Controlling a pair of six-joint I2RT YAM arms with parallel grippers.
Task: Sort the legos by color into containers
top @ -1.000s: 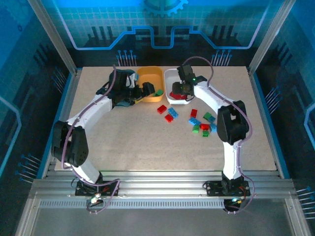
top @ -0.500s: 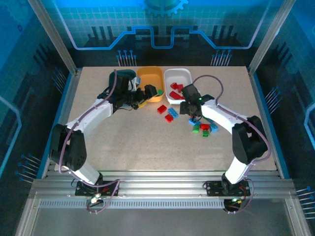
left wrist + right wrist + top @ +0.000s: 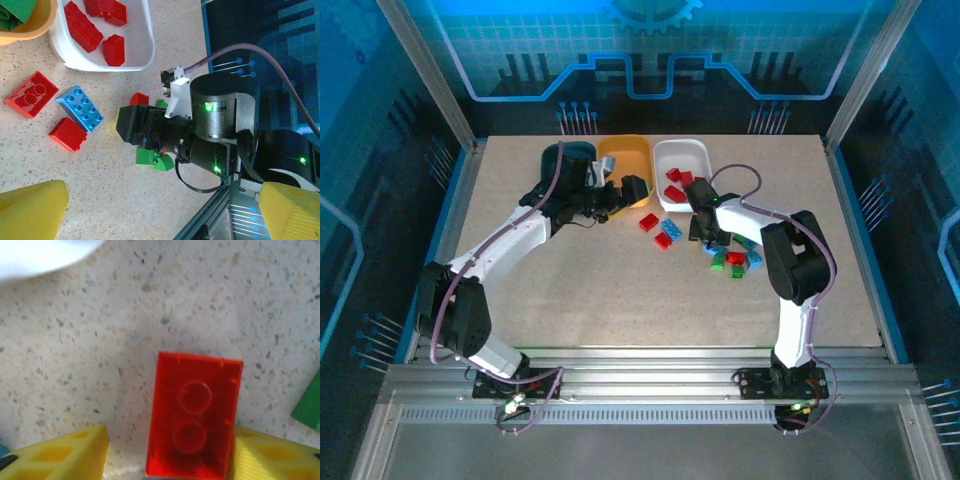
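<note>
**Q:** On the speckled tabletop (image 3: 620, 290), ringed by blue-lit walls (image 3: 360, 120), where does the red brick (image 3: 192, 415) lie?

**A:** Flat on the table, hollow side up, between the yellow fingers (image 3: 55, 455) of the right gripper (image 3: 167, 455). Its long axis runs along the fingers, so they face its long sides.

**Q:** Pinched?

**A:** Not on this evidence. The jaws stand partly spread: one finger meets the brick's edge, the other stands clear.

**Q:** And the left gripper (image 3: 635, 190)?

**A:** Spread wide, empty, by the orange tub (image 3: 625, 145), well apart from this brick. The right arm is plainly nearer.

**Q:** Destination?

**A:** Likely the white tub (image 3: 682, 143), just beyond the right gripper, already holding red bricks (image 3: 675, 185).
</note>
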